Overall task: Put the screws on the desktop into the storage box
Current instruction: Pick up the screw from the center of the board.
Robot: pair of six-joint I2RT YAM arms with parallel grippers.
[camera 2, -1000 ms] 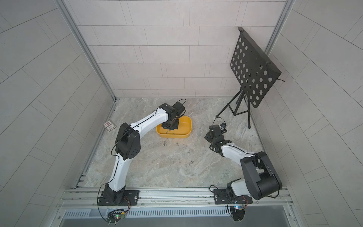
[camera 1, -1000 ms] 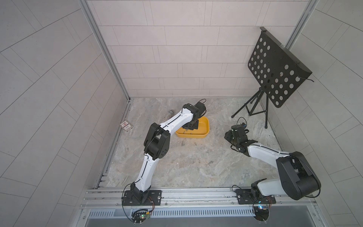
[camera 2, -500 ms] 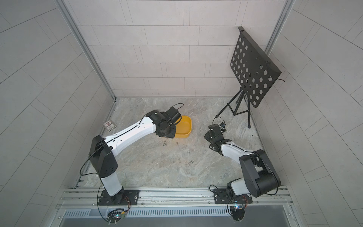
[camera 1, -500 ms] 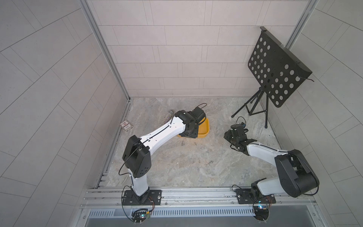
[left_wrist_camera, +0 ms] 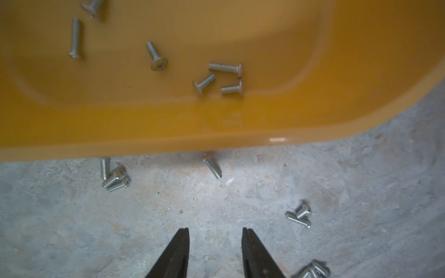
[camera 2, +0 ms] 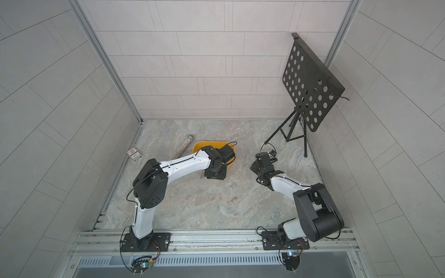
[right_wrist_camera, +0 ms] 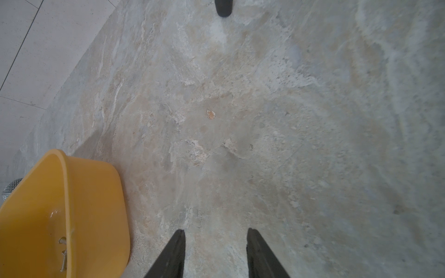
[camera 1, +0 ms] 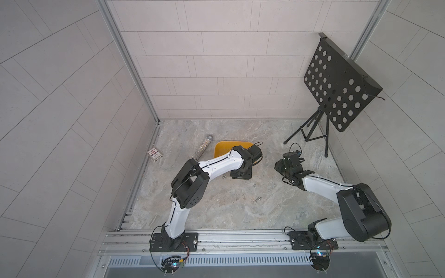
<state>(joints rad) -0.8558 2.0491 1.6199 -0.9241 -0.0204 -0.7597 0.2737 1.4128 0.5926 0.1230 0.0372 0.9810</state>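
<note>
Bearings are read in the top views, twelve o'clock toward the back wall; the storage box (camera 1: 222, 148), a shallow yellow tub, stands on the desktop (camera 1: 228, 211) at about eleven o'clock of its centre, its five o'clock part covered by the left arm's wrist; the left wrist view shows six screws (left_wrist_camera: 156, 56) lying flat on the box floor, three of them bunched close to the near wall; further screws lie on the desktop outside that wall: a bunch of three touching one another just beside the rim, a single one partly under the rim, a pair near the fingertips and another bunch at the frame edge; both top views show more of them scattered at five o'clock of the box; the left gripper (left_wrist_camera: 215, 229) hangs over bare desktop just off the box's six o'clock wall, jaws partly apart, nothing between them; the right gripper (right_wrist_camera: 215, 231) sits at three o'clock of the box, well apart from it, jaws likewise partly apart over bare desktop and holding nothing; a glitter tube with a silver cap (camera 1: 202, 149) lies just beside the box at nine o'clock; a red-and-white card box (camera 1: 154, 154) lies farther out at nine o'clock, near the side rail; a black perforated music stand (camera 1: 337, 86) occupies the two o'clock corner
</note>
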